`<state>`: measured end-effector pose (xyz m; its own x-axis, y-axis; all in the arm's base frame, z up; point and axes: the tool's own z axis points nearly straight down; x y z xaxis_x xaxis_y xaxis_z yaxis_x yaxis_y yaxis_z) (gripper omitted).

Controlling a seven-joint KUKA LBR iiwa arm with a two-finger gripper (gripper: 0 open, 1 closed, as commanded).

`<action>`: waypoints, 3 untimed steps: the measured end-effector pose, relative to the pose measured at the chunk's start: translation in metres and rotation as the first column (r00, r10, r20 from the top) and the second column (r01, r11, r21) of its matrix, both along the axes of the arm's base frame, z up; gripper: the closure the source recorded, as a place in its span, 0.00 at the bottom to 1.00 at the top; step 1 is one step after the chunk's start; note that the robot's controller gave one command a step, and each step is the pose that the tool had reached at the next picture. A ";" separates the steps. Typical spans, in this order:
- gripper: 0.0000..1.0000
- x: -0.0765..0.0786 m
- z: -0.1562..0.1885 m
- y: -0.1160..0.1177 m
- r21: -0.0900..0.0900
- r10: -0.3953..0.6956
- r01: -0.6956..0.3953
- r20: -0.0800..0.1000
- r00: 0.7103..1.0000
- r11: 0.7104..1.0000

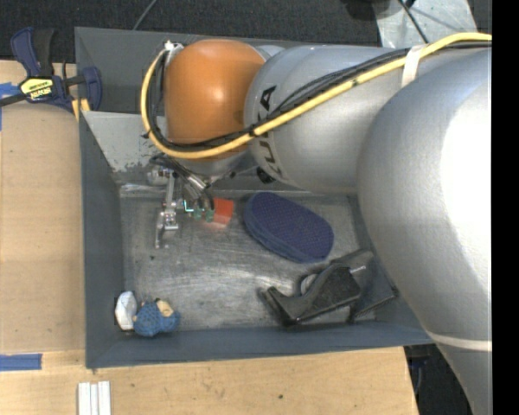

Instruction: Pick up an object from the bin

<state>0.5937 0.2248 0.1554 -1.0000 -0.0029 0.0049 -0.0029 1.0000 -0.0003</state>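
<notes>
My gripper [182, 216] hangs over the back left of the bin floor, under the orange wrist cover. Its fingers stand open, and bare bin floor shows between them. A small orange-red block [222, 211] with a green bit on it lies just to the right of the right finger [196, 206], outside the gap. Whether the finger touches the block I cannot tell. A dark blue oval pad [287, 226] lies flat further right of the block.
A black angular tool [329, 294] lies near the front right wall, partly under the arm. A small blue and white soft toy [145, 316] sits in the front left corner. The arm covers the bin's right side.
</notes>
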 end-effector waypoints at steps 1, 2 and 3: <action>0.00 0.028 0.035 -0.089 -0.002 -0.059 0.059 0.013 0.998 0.998; 0.00 0.013 -0.076 -0.138 -0.002 -0.133 0.133 0.001 0.991 0.991; 1.00 0.016 -0.070 -0.135 0.002 -0.131 0.131 0.009 0.991 0.991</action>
